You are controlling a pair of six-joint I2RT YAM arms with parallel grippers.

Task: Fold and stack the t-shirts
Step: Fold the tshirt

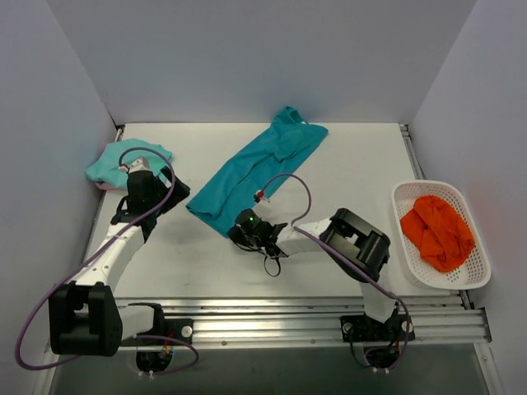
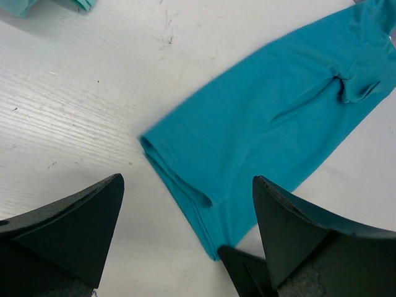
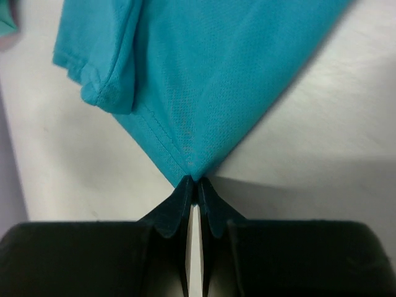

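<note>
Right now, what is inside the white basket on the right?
A crumpled orange cloth lies in the white basket; anything beneath the cloth is covered.

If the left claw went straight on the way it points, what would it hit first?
Probably the hem end of the deep teal t-shirt, framed by the open left claw; depth is unclear.

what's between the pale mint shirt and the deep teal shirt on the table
In the top view, the left gripper, jaws open, hangs between the pale mint cloth t-shirt and the deep teal cloth t-shirt; otherwise bare white table.
</note>
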